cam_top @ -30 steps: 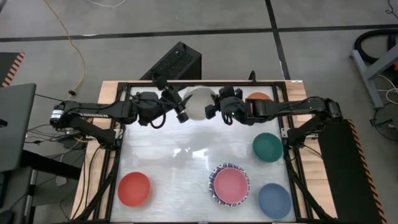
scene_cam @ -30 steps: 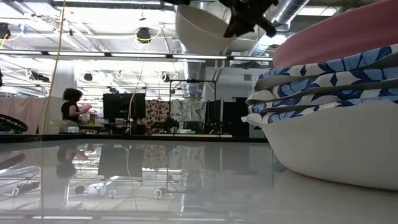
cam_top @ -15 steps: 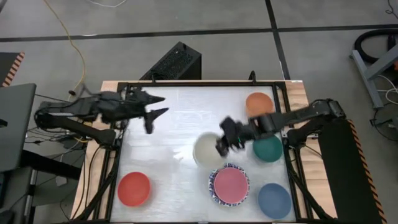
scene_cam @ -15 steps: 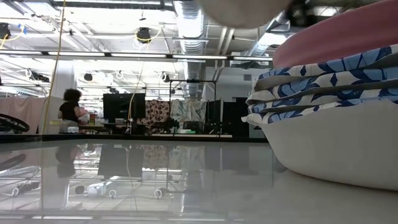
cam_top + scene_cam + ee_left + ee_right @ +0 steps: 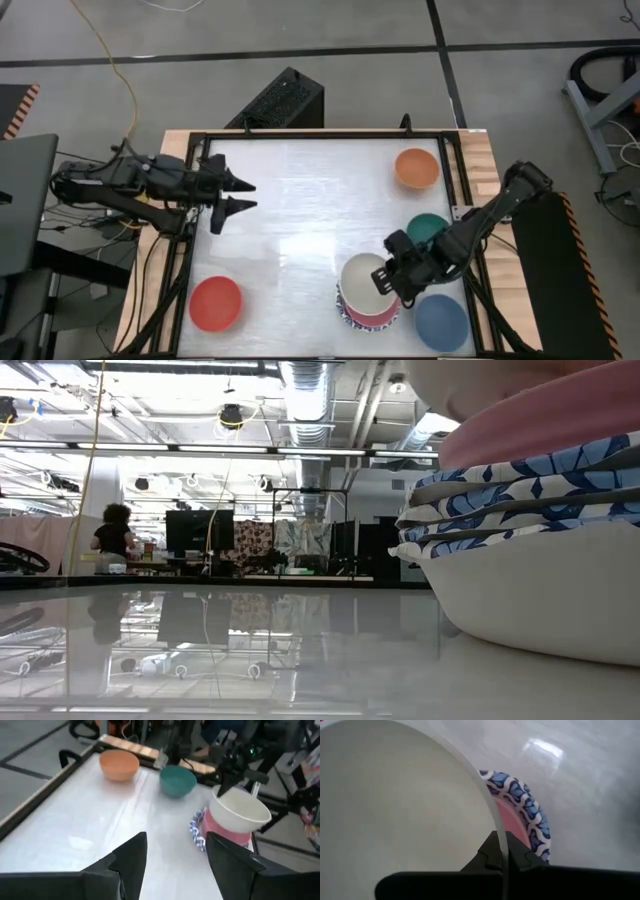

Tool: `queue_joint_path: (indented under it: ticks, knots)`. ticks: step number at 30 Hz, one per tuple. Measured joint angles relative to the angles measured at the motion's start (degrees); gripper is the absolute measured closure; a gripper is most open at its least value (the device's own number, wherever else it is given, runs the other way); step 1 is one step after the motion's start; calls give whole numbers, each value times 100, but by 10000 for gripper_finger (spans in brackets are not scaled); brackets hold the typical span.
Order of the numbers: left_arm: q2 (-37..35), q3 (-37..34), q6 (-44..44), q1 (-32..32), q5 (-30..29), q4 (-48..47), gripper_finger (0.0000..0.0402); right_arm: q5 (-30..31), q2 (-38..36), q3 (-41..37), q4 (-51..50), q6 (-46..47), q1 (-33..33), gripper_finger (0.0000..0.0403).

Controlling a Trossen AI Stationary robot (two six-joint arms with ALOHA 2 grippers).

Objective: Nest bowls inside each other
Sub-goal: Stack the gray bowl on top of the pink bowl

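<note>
High view shows the glossy white surface [image 5: 300, 210] framed by black rails, with round bowls spread over it. Largest is the nested stack [image 5: 368, 305] at about 5 o'clock: white bowls with blue patterned rims holding a smooth pink bowl [image 5: 220, 827]. The cream bowl [image 5: 364, 278], plain and smooth with a thin rim, is held over the pink one, tilted in the left wrist view; whether they touch I cannot tell. The right claw [image 5: 388, 282] is clamped on the cream bowl's rim, fingers pinching its wall. Plain single bowls sit apart: red bowl [image 5: 216, 303] at 7 o'clock, blue bowl [image 5: 441, 322] just right of the stack, teal bowl [image 5: 428, 229] at 4 o'clock, orange bowl [image 5: 416, 168] at 2 o'clock. The left claw [image 5: 237, 195] hangs at 9 o'clock, fingers apart, holding nothing.
</note>
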Motion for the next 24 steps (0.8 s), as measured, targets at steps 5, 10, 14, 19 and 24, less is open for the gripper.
queue_joint_path:
  ticks: [5, 10, 14, 19, 24]
  knots:
    - [189, -4, -10, -181, 179, -108, 209, -415, 278, -1, -19, 83, 47, 396]
    - [349, -6, -154, -363, 473, -526, 209, -920, 565, 0, -224, 30, 36, 385]
    - [355, -6, -303, -496, 461, -659, 209, -991, 745, -2, -239, -232, 38, 363]
    - [358, -6, -396, -605, -9, -828, 209, -996, 816, -2, -178, -443, -24, 336]
    - [392, -6, -648, -649, 387, -1420, 209, -809, 691, -2, 14, -629, -34, 279]
